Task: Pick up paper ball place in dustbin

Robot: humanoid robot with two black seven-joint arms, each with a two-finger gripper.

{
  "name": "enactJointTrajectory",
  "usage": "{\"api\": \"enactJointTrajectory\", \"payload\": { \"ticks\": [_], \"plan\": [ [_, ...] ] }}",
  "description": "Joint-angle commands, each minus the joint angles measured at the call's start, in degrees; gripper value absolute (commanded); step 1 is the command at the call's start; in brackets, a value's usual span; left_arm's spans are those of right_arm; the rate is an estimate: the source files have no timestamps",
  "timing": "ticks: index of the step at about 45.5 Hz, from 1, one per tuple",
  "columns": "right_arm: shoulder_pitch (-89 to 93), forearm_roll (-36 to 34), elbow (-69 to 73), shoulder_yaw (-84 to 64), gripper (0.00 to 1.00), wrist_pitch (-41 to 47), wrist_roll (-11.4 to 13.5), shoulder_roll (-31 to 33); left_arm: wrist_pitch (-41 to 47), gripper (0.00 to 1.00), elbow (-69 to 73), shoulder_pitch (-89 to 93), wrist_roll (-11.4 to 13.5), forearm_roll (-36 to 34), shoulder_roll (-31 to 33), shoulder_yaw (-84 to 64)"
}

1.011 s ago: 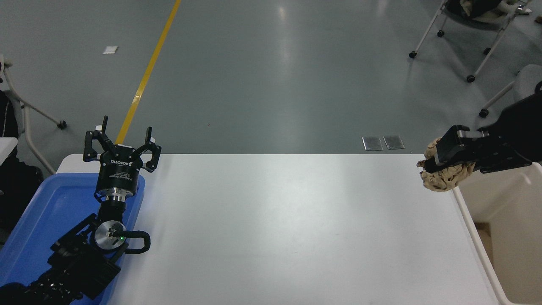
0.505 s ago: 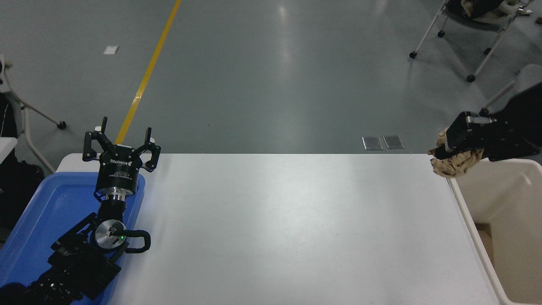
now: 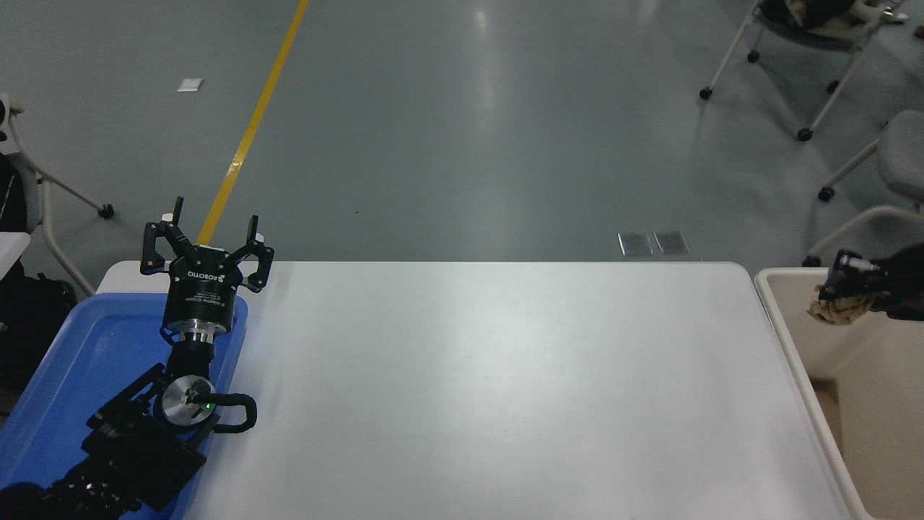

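- Two arms are in sight, but only the right gripper [image 3: 837,289] is working; it comes in from the right edge with its jaws clamped on the paper ball [image 3: 831,310].
- That crumpled brown wad hangs just under the jaws, off the counter [image 3: 505,390] altogether and over the far left part of the dustbin [image 3: 783,328], inside its pale rim.
- What matters for the coming move: the open mouth of the tub lies straight below the wad, with the left wall just beside it on the counter side. To my eye a plain release would drop it in, though it sits nearer that left wall than the middle.
- No long axis to speak of; the wad is roughly round, so its turn in the jaws should make little difference.
- Parked at the near left, the left gripper [image 3: 208,242] points away over a blue tray [image 3: 79,361], its jaws spread apart and holding nothing, well apart from the tub.
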State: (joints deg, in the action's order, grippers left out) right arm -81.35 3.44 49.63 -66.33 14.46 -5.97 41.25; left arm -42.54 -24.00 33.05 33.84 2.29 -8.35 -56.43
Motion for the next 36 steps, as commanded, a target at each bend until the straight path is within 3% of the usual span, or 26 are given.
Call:
{"api": "enactJointTrajectory", "payload": {
  "ticks": [1, 8, 29, 31, 32, 33, 34, 35, 36],
  "plan": [
    [24.47, -12.66, -21.84, 6.64, 0.00, -8.83, 3.86, -4.95, 0.00, 0.99, 0.00, 0.00, 0.00, -0.01, 0.00, 0.00],
    [33.27, -17.68, -27.13, 10.69, 0.00, -12.17, 5.01, -8.11, 0.00, 0.99, 0.00, 0.00, 0.00, -0.01, 0.00, 0.00],
    [47.69, -17.95, -41.90, 20.54, 0.12, -15.08, 5.01, -16.03, 0.00, 0.99, 0.00, -0.09, 0.00, -0.01, 0.00, 0.00],
    [47.69, -17.95, -41.90, 20.54, 0.22, -15.17, 5.01, -16.03, 0.00, 0.99, 0.00, -0.09, 0.00, -0.01, 0.00, 0.00],
    [47.69, -17.95, -41.90, 20.54, 0.36, -15.17, 4.92, -16.03, 0.00, 0.99, 0.00, -0.09, 0.00, -0.01, 0.00, 0.00],
    [47.78, -17.77, -41.90, 20.45, 0.58, -15.17, 4.83, -16.03, 0.00, 0.99, 0.00, -0.09, 0.00, -0.01, 0.00, 0.00],
    [47.95, -17.25, -41.99, 20.36, 0.87, -15.34, 4.83, -16.03, 0.00, 0.99, 0.00, -0.09, 0.00, -0.01, 0.00, 0.00],
    [47.95, -17.07, -42.16, 20.10, 1.00, -15.52, 4.83, -16.03, 0.00, 0.99, 0.00, -0.09, 0.00, -0.01, 0.00, 0.00],
    [47.95, -16.98, -42.16, 20.36, 1.00, -15.61, 4.83, -15.94, 0.00, 0.99, 0.00, -0.09, 0.00, -0.01, 0.00, 0.00]
  ]
}}
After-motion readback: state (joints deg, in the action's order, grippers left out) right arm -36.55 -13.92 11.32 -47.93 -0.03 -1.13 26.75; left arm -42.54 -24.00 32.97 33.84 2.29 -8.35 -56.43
